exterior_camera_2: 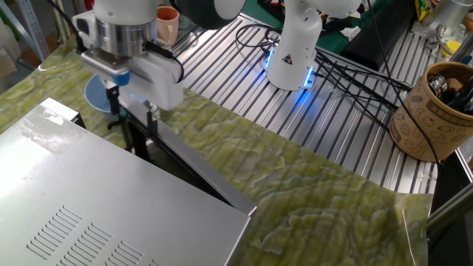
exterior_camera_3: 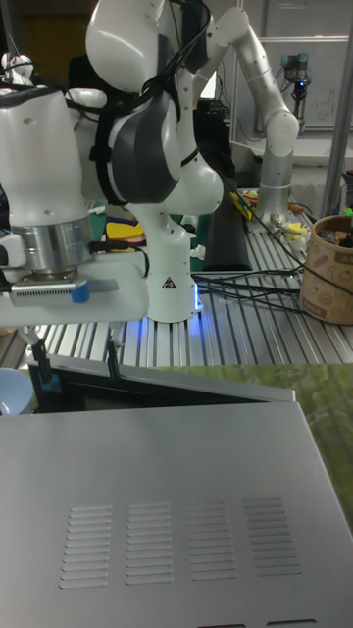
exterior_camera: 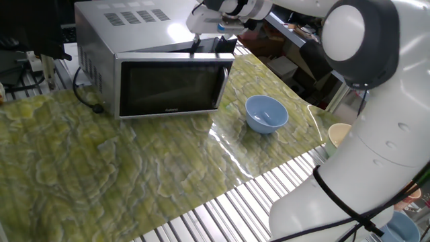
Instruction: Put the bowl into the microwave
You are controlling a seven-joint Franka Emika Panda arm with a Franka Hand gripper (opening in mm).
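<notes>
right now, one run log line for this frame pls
phase: opening door | gripper: at microwave door top edge | door: ajar | bowl: on table, untouched

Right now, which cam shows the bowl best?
One fixed view: the bowl sits whole and unobstructed on the mat, right of the microwave. The other fixed view catches only a blue patch behind the pincer. The tall fixed view shows just a sliver at its left edge.

Robotics lab: second robot arm (exterior_camera_3: 260,98) (idle), cables (exterior_camera_2: 355,70), slatted aluminium bench (exterior_camera_2: 244,96).
</notes>
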